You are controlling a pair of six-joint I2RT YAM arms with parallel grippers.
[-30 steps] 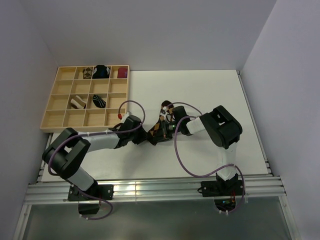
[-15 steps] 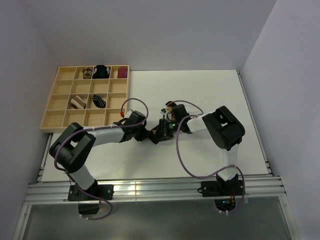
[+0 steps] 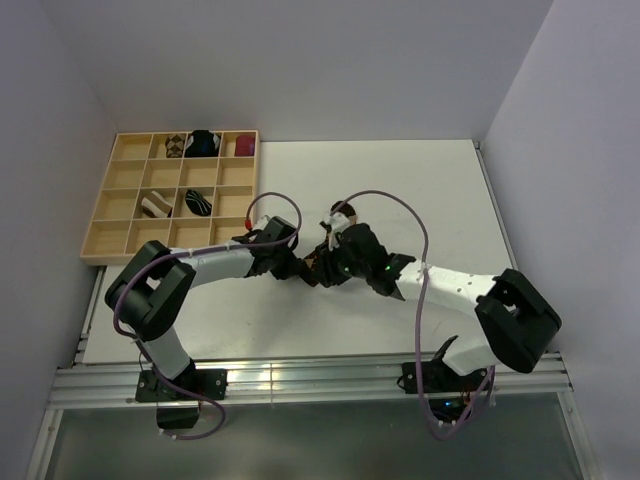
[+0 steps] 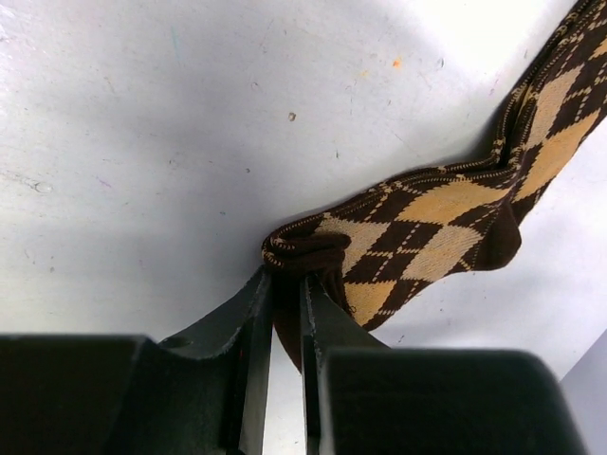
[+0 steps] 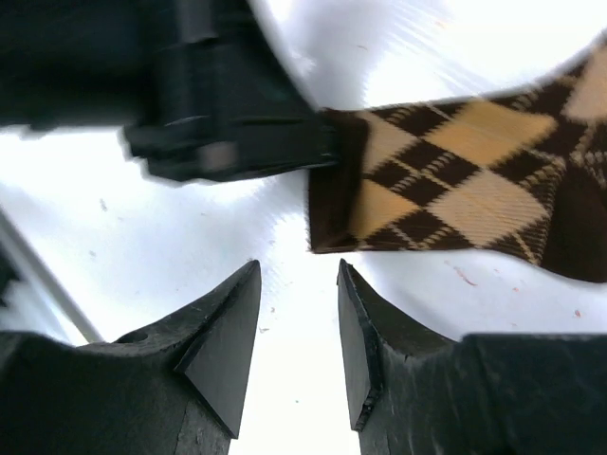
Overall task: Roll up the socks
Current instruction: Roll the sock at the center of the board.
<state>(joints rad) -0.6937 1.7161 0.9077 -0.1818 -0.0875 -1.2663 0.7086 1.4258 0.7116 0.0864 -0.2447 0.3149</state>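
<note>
- Lately the right gripper (image 5: 299, 275) has let go: its jaws stand apart and empty, and the brown-and-tan argyle fabric sock (image 5: 455, 180) lies on the white table (image 5: 285, 237) just beyond its fingertips.
- Meanwhile the left gripper (image 4: 285, 275) has closed, and is clamped on that sock's dark edge, right at its tips.
- By my reading, the hold has passed to the left, and the rolling has barely begun.

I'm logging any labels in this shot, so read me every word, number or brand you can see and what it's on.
No readable text in any view.
Argyle sock: diamond pattern only, no label.
Wooden tray and table: no writing.
Left gripper and right gripper: no markings visible.
</note>
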